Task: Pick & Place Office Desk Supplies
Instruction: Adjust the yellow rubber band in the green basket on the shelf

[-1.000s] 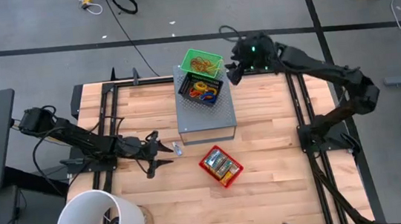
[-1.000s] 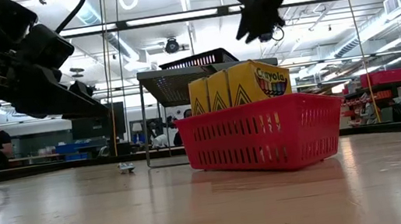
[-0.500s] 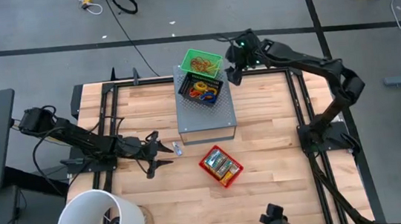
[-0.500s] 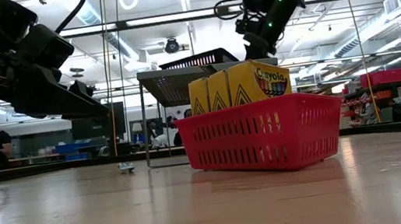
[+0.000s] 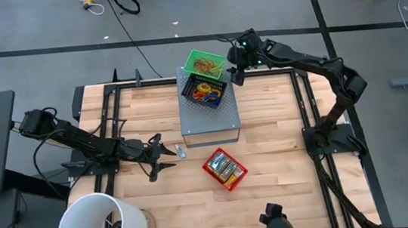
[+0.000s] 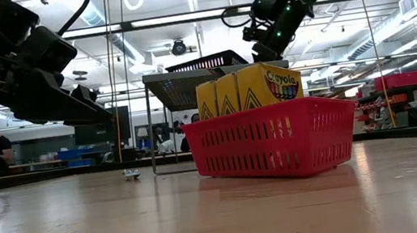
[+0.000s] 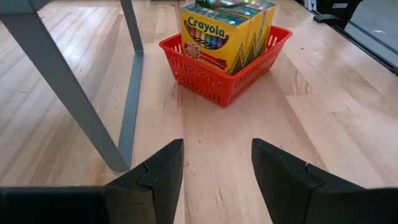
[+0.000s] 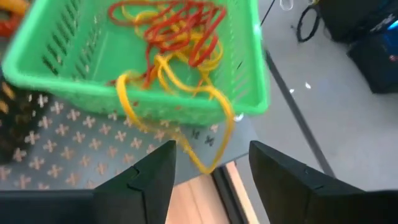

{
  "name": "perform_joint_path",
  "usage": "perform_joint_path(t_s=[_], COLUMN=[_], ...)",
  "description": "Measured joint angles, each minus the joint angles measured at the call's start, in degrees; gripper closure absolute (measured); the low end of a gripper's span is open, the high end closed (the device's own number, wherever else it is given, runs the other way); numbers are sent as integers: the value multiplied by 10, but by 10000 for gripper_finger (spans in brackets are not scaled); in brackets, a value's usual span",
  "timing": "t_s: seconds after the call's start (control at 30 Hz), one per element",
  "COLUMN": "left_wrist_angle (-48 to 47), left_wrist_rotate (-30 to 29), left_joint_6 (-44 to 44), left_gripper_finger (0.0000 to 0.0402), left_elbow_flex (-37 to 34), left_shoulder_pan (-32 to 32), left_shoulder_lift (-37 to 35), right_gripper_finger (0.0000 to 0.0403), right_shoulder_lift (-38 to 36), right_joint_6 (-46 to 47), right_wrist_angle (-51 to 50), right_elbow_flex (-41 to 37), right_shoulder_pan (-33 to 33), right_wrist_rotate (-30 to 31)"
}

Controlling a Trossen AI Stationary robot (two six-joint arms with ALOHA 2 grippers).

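Note:
A green basket (image 8: 134, 59) of red and yellow rubber bands (image 8: 180, 31) stands on the far end of the grey perforated box (image 5: 208, 117). One yellow band (image 8: 208, 158) hangs over its rim. My right gripper (image 8: 214, 180) is open just right of that basket (image 5: 205, 63), with the hanging band between its fingers and nothing gripped. Beside the green basket, a dark basket (image 5: 204, 93) holds scissors with coloured handles. A red basket (image 7: 227, 59) of crayon boxes (image 6: 249, 86) sits on the table. My left gripper (image 7: 217, 174) waits open at the table's left, low, facing the red basket.
A white bucket (image 5: 98, 227) stands at the near left corner. A small clip-like item (image 5: 180, 152) lies on the table just ahead of my left gripper (image 5: 159, 158). The grey box's leg (image 7: 130, 68) stands close to the left fingers. Bare wood lies at the right.
My right gripper has come down and moved toward the table's left, closer to the green basket, rolling about its own axis as it went. Most of this happened early in the second. Its fingers stay open.

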Motion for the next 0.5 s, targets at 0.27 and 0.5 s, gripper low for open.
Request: perform_joint_path(t_s=[0.27, 0.5], left_wrist_angle=[-2, -2], left_wrist_rotate=[3, 3], left_joint_6=[0, 0], left_gripper_finger=[208, 208], left_elbow_flex=[0, 0], left_shoulder_pan=[0, 0], left_shoulder_lift=[0, 0], right_gripper_finger=[261, 389], right_shoulder_lift=[25, 23], right_joint_6=[-13, -20], right_wrist_angle=[0, 0], right_elbow_flex=[0, 0], right_shoulder_pan=[-2, 12], right_wrist_rotate=[8, 55])
